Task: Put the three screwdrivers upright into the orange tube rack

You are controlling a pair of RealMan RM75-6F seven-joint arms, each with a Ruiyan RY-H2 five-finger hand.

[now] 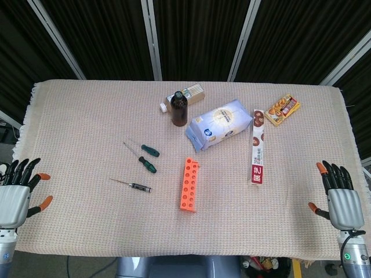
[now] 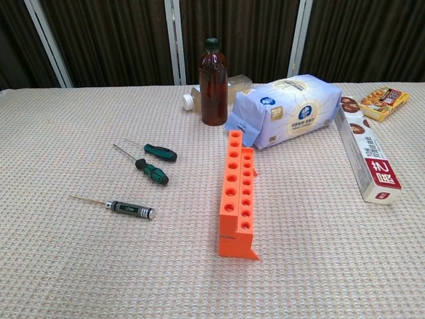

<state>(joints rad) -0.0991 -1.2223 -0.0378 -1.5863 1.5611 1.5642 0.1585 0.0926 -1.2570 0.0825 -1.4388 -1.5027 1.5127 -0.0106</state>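
The orange tube rack [image 1: 189,184] [image 2: 238,193] stands mid-table with its holes facing up and nothing in them. Two green-handled screwdrivers [image 1: 150,150] [image 1: 147,164] lie flat to its left, seen closer in the chest view [image 2: 159,153] [image 2: 153,172]. A black-handled precision screwdriver [image 1: 138,186] [image 2: 130,209] lies nearer the front. My left hand [image 1: 14,197] hangs at the table's front-left edge, fingers spread, holding nothing. At the front-right edge my right hand [image 1: 341,200] is likewise spread and holds nothing. Neither hand shows in the chest view.
A brown bottle [image 1: 179,108] [image 2: 214,82] stands at the back with a clear bottle [image 1: 191,91] behind it. A blue-white tissue pack [image 1: 219,123], a long narrow box [image 1: 258,147] and a snack packet [image 1: 282,109] lie right of the rack.
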